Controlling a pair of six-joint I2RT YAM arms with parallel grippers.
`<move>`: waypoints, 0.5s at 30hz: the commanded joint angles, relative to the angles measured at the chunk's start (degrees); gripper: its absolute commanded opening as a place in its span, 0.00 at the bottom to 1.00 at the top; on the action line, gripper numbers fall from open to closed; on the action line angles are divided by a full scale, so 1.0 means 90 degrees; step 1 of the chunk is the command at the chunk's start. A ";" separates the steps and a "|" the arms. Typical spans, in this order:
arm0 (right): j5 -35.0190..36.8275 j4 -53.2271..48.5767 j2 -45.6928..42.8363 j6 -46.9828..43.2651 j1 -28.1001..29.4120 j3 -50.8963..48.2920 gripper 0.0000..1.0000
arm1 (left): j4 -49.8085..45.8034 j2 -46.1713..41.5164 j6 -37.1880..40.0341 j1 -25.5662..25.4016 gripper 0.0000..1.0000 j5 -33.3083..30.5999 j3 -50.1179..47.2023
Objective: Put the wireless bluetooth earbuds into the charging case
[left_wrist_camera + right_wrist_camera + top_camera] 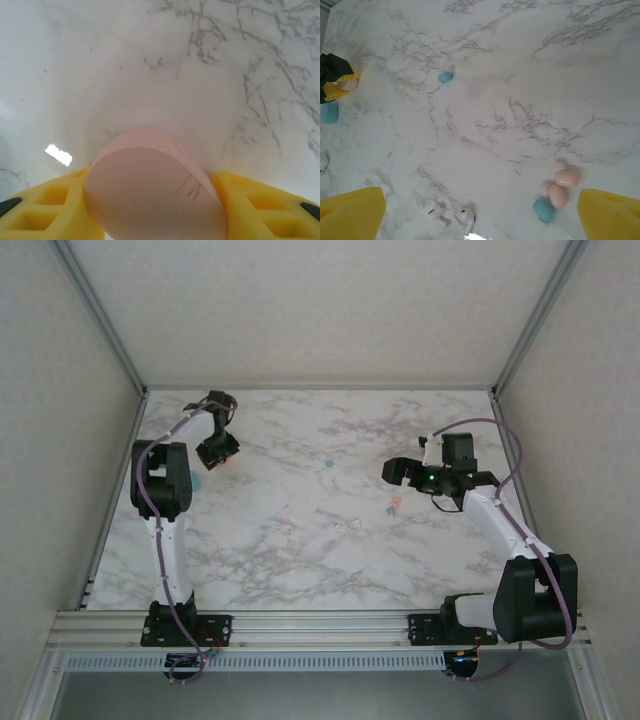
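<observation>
A pink charging case (150, 190) sits between the yellow fingers (45, 210) of my left gripper (156, 202), which is shut on it just above the marble at the far left (218, 452). My right gripper (480, 214) hangs open over the right half of the table (393, 476). Two pink earbuds (561, 186) and a teal one (544, 210) lie clustered just inside its right finger (610, 215). Two white stemmed earbuds (452, 215) lie nearer its left finger. A single teal earbud (445, 77) rests farther out, mid-table (327, 464).
A teal case (329, 112) lies on the marble table (300, 560) beside the left gripper (335, 80), also seen from above (196, 482). A white rounded object (322, 162) shows at the frame edge. White walls enclose the table on three sides.
</observation>
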 commanded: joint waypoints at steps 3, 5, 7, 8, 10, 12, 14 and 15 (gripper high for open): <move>-0.0040 0.0008 0.0042 -0.0082 0.0048 0.0041 0.99 | -0.0295 -0.0234 -0.0081 -0.0123 0.48 0.0149 -0.0200; -0.0045 -0.0003 0.0067 -0.0084 0.0050 0.0069 0.99 | -0.0330 -0.0206 -0.0062 -0.0108 0.50 0.0125 -0.0136; -0.0055 -0.0003 0.0088 -0.0087 0.0054 0.0095 0.99 | -0.0356 -0.0176 -0.0051 -0.0108 0.54 0.0125 -0.0050; -0.0055 -0.0001 0.0089 -0.0081 0.0054 0.0099 0.99 | -0.0368 -0.0166 -0.0037 -0.0109 0.56 0.0123 -0.0021; -0.0052 -0.0010 0.0096 -0.0070 0.0048 0.0119 0.99 | -0.0389 -0.0156 -0.0022 -0.0103 0.60 0.0142 0.0040; -0.0055 -0.0025 0.0099 -0.0079 0.0053 0.0137 0.99 | -0.0395 -0.0156 -0.0012 -0.0088 0.64 0.0156 0.0083; -0.0045 -0.0039 0.0091 -0.0075 0.0052 0.0148 0.99 | -0.0413 -0.0151 0.0013 -0.0079 0.68 0.0166 0.0142; -0.0039 -0.0047 0.0097 -0.0071 0.0056 0.0153 0.99 | -0.0442 -0.0147 0.0034 -0.0069 0.70 0.0157 0.0170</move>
